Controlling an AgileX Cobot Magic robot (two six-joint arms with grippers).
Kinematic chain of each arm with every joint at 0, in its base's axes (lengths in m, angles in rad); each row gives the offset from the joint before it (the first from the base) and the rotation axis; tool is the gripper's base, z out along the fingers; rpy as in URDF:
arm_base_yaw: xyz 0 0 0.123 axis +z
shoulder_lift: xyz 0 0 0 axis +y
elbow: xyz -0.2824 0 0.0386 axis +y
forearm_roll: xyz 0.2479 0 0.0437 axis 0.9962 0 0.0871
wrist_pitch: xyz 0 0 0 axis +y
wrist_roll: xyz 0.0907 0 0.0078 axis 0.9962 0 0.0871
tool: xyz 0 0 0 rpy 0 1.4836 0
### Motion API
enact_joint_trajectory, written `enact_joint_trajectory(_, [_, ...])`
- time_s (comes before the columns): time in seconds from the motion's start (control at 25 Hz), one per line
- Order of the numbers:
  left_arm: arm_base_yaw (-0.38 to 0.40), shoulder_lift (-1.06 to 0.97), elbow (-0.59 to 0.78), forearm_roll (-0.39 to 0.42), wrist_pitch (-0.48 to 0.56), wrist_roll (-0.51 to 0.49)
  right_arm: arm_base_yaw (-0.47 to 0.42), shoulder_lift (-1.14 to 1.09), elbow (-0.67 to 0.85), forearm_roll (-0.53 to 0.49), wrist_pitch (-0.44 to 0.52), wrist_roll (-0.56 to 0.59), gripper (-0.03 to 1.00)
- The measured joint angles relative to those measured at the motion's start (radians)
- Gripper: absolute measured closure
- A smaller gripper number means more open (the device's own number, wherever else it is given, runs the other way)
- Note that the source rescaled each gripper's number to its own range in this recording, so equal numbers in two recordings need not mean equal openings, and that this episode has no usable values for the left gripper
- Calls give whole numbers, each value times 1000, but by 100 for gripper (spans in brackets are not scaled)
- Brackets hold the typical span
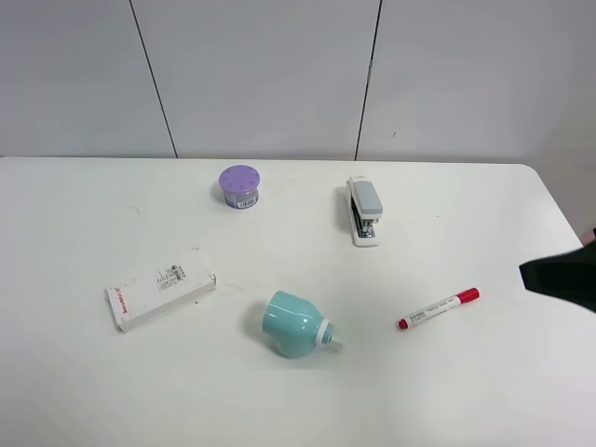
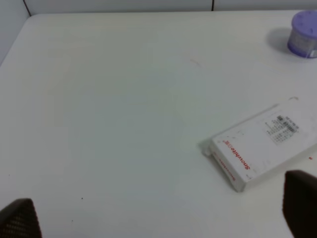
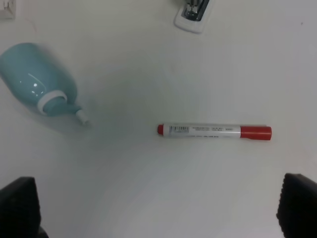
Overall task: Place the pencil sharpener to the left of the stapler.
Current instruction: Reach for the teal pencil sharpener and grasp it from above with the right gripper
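Note:
The mint-green pencil sharpener (image 1: 296,324) lies on its side near the table's front middle, its white nozzle pointing right. The white stapler (image 1: 364,210) sits farther back and slightly right, lengthwise front to back. In the right wrist view the sharpener (image 3: 37,77) and the stapler's metal front (image 3: 194,12) both show, well away from my right gripper (image 3: 158,210), which stands open and empty. My left gripper (image 2: 159,215) is open too, over bare table, with neither task object in its view.
A red-capped marker (image 1: 439,308) lies right of the sharpener. A white box with red print (image 1: 160,289) sits at the left, and a purple cylinder (image 1: 239,186) at the back. The right arm's dark end (image 1: 562,279) juts in at the table's right edge (image 1: 559,209).

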Motion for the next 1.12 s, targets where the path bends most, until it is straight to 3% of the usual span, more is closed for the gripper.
enact_joint_trajectory(0.12, [0, 0, 0, 0, 0, 0, 88, 102, -107, -87, 5, 0, 11])
enact_joint_trajectory(0.4, [0, 0, 0, 0, 0, 0, 487, 344, -274, -267, 6, 151, 11])
enact_joint_trajectory(0.56, [0, 0, 0, 0, 0, 0, 673, 480, -306, -294, -17, 192, 11])
enact_joint_trajectory(0.76, [0, 0, 0, 0, 0, 0, 814, 595, -308, -293, -63, 194, 11])
enact_joint_trajectory(1.12, [0, 0, 0, 0, 0, 0, 951, 770, -309, -304, -140, 194, 11])
